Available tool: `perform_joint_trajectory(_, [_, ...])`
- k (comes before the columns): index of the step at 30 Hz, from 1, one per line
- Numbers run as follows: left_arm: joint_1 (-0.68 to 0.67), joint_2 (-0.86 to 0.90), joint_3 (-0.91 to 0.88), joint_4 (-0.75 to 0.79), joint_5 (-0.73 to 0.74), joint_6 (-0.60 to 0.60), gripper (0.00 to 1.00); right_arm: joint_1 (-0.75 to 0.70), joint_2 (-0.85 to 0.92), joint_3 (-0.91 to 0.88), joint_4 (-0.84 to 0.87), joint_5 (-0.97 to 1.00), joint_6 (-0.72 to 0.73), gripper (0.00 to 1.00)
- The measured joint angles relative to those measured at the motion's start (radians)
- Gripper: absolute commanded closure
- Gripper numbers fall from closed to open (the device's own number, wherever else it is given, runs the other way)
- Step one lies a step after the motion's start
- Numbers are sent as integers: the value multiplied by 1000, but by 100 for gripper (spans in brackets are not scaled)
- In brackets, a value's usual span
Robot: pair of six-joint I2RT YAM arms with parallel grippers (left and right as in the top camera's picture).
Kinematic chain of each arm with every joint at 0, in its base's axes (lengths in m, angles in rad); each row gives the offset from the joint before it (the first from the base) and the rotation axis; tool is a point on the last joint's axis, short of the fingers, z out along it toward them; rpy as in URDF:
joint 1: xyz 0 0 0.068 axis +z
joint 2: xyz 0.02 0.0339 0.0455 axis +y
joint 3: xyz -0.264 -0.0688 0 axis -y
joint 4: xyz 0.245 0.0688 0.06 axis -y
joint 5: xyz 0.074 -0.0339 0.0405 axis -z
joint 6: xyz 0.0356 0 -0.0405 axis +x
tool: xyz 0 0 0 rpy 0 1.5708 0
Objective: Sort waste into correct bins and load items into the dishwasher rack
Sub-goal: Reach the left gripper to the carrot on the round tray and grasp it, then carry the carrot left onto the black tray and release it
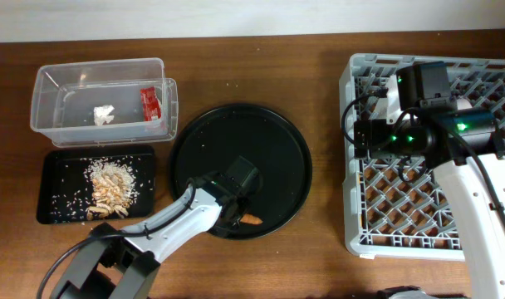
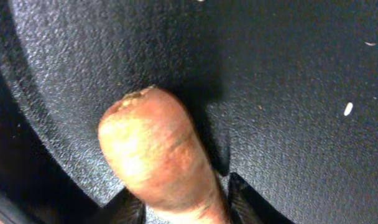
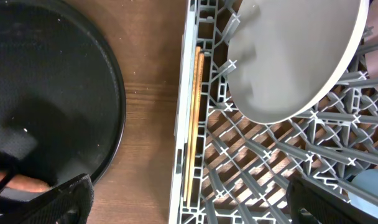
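While the left gripper (image 1: 246,213) closes on the carrot (image 2: 155,155), the right gripper (image 3: 189,200) hangs spread wide.

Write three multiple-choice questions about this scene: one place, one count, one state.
1. Where are the chopsticks? A on the table; B along the dishwasher rack's edge; C on the round tray.
2. How many things lie in the clear tub? A two; B four; C none.
3. The right gripper is: A open; B shut on something; C out of view.
Answers: 1 B, the right wrist view shows them there. 2 A, tissue and red wrapper. 3 A, its fingers stand wide apart.
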Motion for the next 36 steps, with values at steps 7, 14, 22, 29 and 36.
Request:
perform_joint_trajectory(7, [0,3,-1,0,-3,53,86,0,0,0,0,0,0,2])
perform_joint_trajectory(14, [2,-37,47,6,-59,312,91,0,0,0,-1,0,0,2])
perform_joint_trajectory(22, [304,-368,81,-143,-293,518,90,0,0,0,-2,0,0,2])
perform_joint_trajectory(29, [803,-340,81,-130,-323,625,90,0,0,0,-3,-3,0,2])
perform_joint_trajectory(36, [1077,-91,81,16,-323,644,84,0,0,0,-4,-3,0,2])
